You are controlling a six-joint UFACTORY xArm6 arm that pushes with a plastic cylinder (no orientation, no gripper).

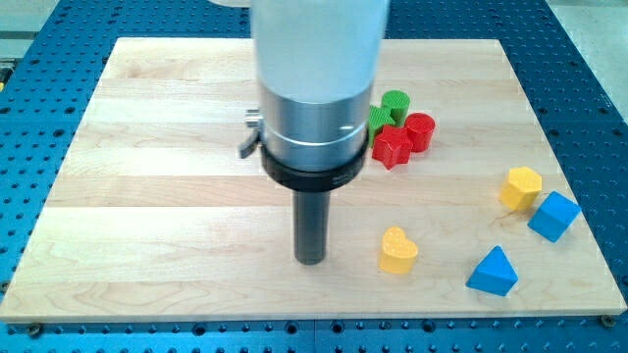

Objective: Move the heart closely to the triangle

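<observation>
Wooden board [147, 196]: your bare rod tip [310, 261], holding nothing, sits left of yellow heart [397, 250]; blue triangle [494, 272] right of it.

A pale wooden board [177, 186] with visible grain and a smooth, satin finish is shown on a blue perforated metal table [589, 59]. The yellow heart [397, 250] and blue triangle [493, 272] appear as smooth, matt painted blocks. The rod is matt dark; the collar [314, 123] is brushed metal.
</observation>
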